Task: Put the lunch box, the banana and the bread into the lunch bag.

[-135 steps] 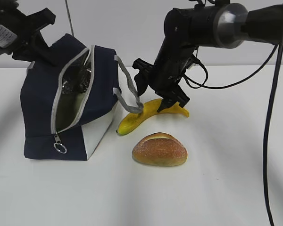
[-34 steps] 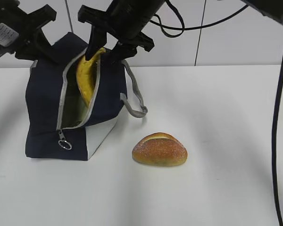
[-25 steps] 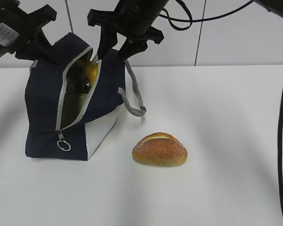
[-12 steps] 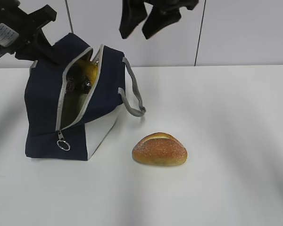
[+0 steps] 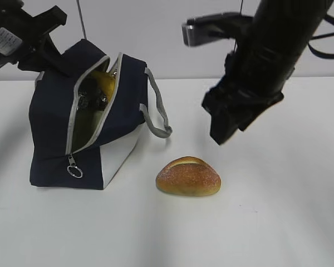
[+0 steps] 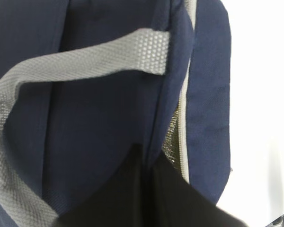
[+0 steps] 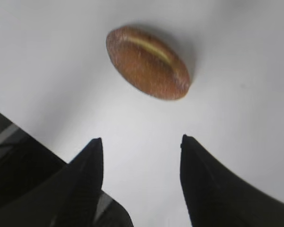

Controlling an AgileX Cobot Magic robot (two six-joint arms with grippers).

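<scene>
1. Where the worktop [image 5: 267,222] lies nearest the exterior camera, shows only bare white surface.
2. Just beyond, carries the bread [image 5: 188,176], an oval golden-brown roll resting flat with its pale split facing up, well apart from the bag; appears again in the right wrist view [image 7: 147,62], ahead of the spread fingertips.
3. Above and to the right of the bread, hangs the right gripper [image 5: 229,118], blurred, clear of the worktop; seen from its wrist camera [image 7: 142,144] with jaws wide apart and nothing between them.
4. Further left, stands the lunch bag [image 5: 50,130], navy with a white side panel, zipper undone and mouth gaping, ring pull [image 5: 73,171] low on the front.
5. Inside the opening, near the top, holds the banana [image 5: 103,83], only a yellow patch visible.
6. At the far upper left, grips the bag's back edge with the left gripper [image 5: 36,50]: jaws pinched on the fabric, as far as can be told.
7. Lunch box: not visible.
</scene>
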